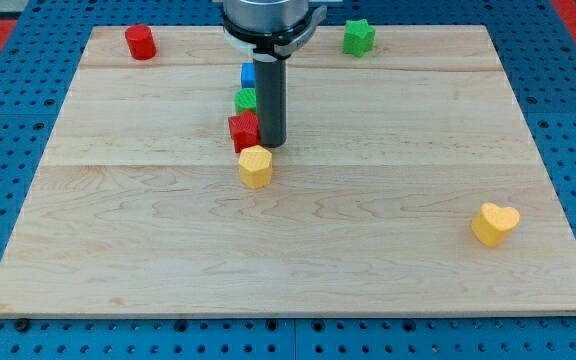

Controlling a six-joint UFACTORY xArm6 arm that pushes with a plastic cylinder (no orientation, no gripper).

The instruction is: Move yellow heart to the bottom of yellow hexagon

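- Yellow heart [494, 223] lying flat at the view's lower right, near the right edge of the wooden board [148, 250], well apart from every other block.
- Yellow hexagon [255, 166] near the middle of the board, just below a red block [243, 130]; looks touching or nearly so, cannot tell which.
- Stacked up the view from the red block: a green block [246, 99], then a blue block [248, 74], both partly hidden behind the rod, shapes not clear.
- My tip [272, 145] down at board level, just right of the red block and just above-right of the hexagon; far from the heart.
- No jaws on this rig, only a bare rod; nothing held, nothing carried. Contact with the red block possible, cannot tell.
- Handling guess: heart small, rigid, light, probably slides easily on smooth wood. Lobed outline likely to spin if pushed off-centre; best pressed on its right flank, in line with its middle, driving toward the view's left.
- Risk: overshoot into the hexagon, nudging it and the cluster of 3 above.
- Elsewhere: red cylinder [140, 42] at top left, green star [359, 37] at top right.
- Containers: 0 seen. No trays, bins or bowls; blocks sit loose on the board.
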